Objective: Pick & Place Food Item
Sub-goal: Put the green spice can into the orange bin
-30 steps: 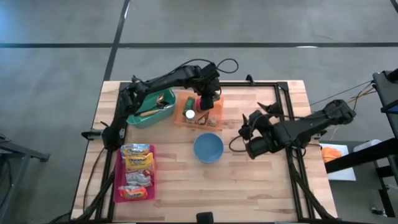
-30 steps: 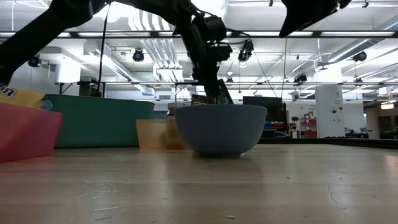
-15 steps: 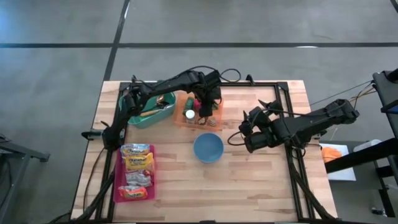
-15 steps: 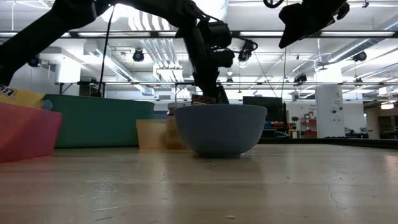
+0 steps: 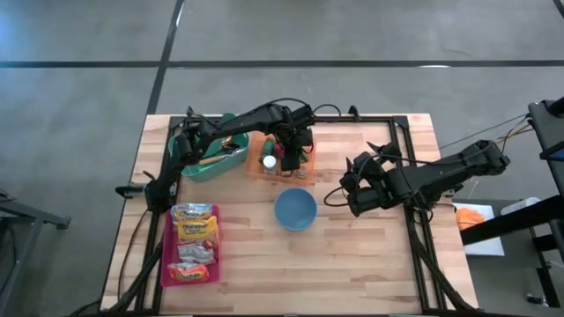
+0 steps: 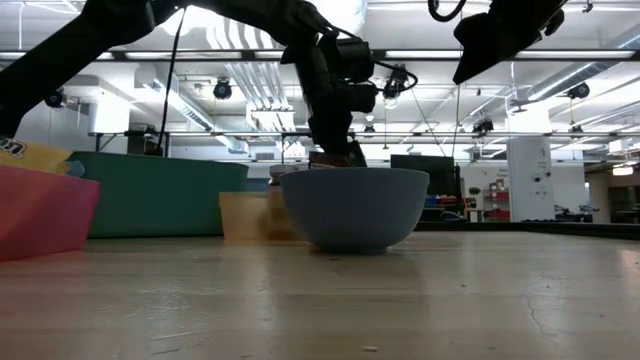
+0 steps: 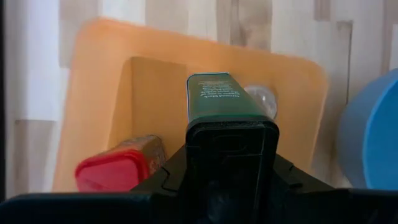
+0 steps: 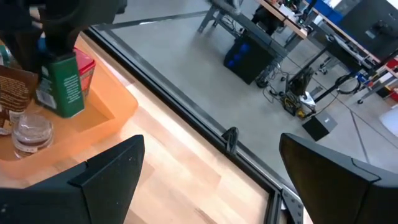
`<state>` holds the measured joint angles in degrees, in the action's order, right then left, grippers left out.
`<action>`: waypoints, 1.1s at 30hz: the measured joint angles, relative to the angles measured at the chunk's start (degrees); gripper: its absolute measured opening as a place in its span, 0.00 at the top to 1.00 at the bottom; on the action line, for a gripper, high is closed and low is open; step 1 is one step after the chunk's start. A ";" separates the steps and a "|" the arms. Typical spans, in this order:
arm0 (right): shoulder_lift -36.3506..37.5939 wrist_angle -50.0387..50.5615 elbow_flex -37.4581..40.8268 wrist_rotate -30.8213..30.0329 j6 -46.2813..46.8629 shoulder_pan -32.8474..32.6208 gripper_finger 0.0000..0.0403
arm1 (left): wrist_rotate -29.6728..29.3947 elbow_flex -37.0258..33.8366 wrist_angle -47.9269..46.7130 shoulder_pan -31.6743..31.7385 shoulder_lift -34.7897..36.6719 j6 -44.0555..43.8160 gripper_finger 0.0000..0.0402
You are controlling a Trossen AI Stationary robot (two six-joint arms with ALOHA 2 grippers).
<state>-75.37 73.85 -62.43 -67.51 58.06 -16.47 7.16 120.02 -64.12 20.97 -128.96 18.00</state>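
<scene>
Right now your left tool is clamped on a green box, its dark fingers pinching the box from both sides over the orange tray. From the right wrist camera you can see the green box hanging upright in that grip, its lower end down inside the orange tray. Beside the box in the tray you have a red-lidded jar, a small clear jar and a brown packet just next to it. From table height, the left tool drops behind the blue bowl, and you cannot tell from there how far the box sits in the tray.

Next to the orange tray, on the side toward the left arm's base, you have a green bin with utensils in it. The blue bowl stands on the tabletop just in front of the tray, apart from it. Nearer the front left corner lies a pink tray packed with snack bags.

Your right tool hovers above the tabletop to the right of the bowl, well apart from the tray, with its fingers spread wide and nothing between them.
</scene>
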 joint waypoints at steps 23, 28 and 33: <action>0.00 -0.21 0.00 -0.07 -0.23 0.00 0.08 | -3.79 -4.23 -3.70 -1.54 -0.25 1.61 0.73; 0.00 -0.36 0.00 -0.09 -0.24 0.00 0.08 | -4.68 -4.23 -3.58 -2.17 -0.25 2.03 0.73; 0.00 -0.51 0.00 -0.07 -0.25 0.00 0.08 | -4.83 -4.68 -3.19 -2.23 -0.26 2.03 0.73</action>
<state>-75.37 73.34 -62.43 -67.58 57.81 -16.47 2.33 115.34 -67.31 18.74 -129.22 20.03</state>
